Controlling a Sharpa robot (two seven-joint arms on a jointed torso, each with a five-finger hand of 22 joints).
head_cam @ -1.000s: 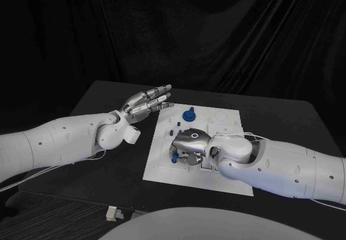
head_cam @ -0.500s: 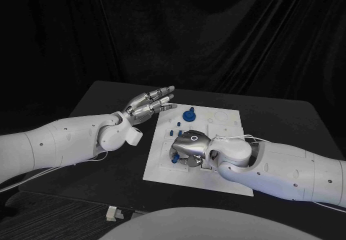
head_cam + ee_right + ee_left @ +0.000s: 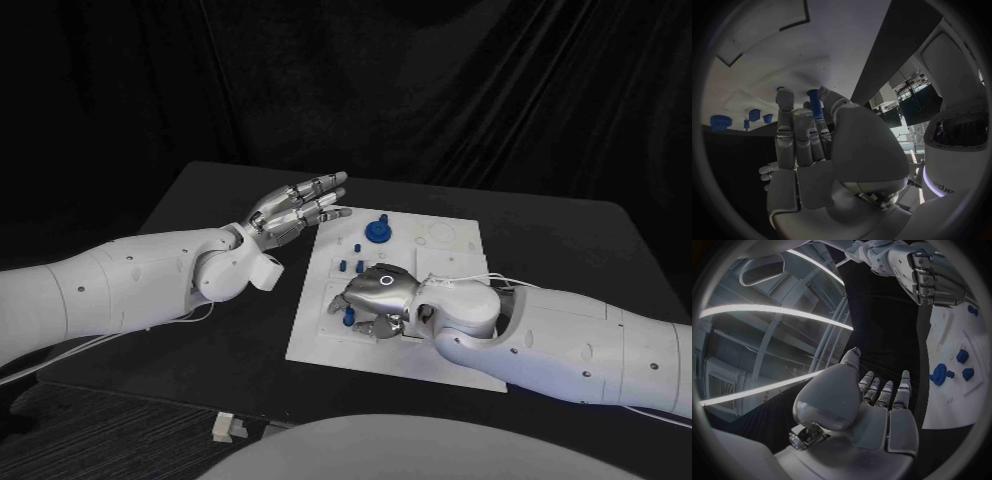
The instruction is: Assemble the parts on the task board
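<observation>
Head view: left hand [image 3: 296, 207] hovers beside the board [image 3: 325, 335], fingers spread, grasping nothing. Right hand [image 3: 378, 293] is palm-down on the board, a blue peg [image 3: 348, 316] at its fingertips.

Left wrist view: fingers [image 3: 903, 390] straight, blue parts [image 3: 941, 374] beyond them.

Right wrist view: peg [image 3: 814, 103] standing loose between thumb and fingers [image 3: 786, 117].

The right hand [image 3: 378, 293] is covering the middle of the task board [image 3: 325, 335], leaving most of a blue part [image 3: 348, 316] at its seven o'clock in view, so its grip is readable.
</observation>
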